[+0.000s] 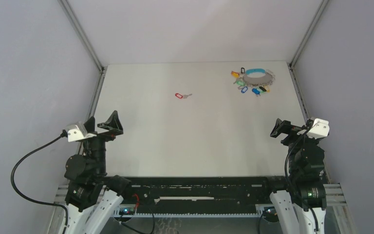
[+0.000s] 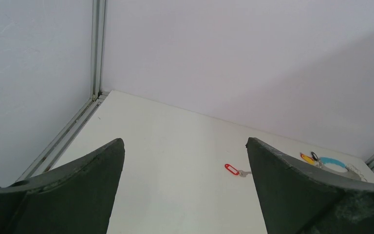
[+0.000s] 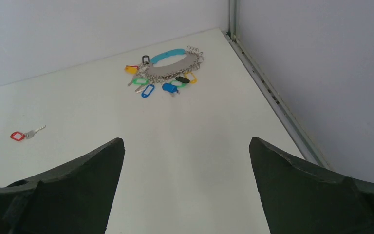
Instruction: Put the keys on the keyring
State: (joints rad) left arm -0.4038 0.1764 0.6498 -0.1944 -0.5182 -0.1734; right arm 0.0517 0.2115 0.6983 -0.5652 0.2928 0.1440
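Left pincer [image 2: 184,142] gapes wide; the red-tagged key [image 2: 232,168] lies well ahead, rightward.

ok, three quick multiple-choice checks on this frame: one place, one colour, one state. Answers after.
1. Where is the red-tagged key relative to the keyring?
A) hooked on it
B) loose on the table, well apart from it
C) lying inside its loop

2. What colour is the keyring's plastic band?
A) light blue
B) red
C) white

3. How do the left gripper and right gripper stand?
A) both shut
B) left shut on the key
C) both open, holding nothing

Answers:
1 B: the key lies alone near mid-table, while the keyring sits in the far right corner.
2 A: the curved band reads light blue in the top and right wrist views.
3 C: each wrist view shows its fingers wide apart with only bare table between them.
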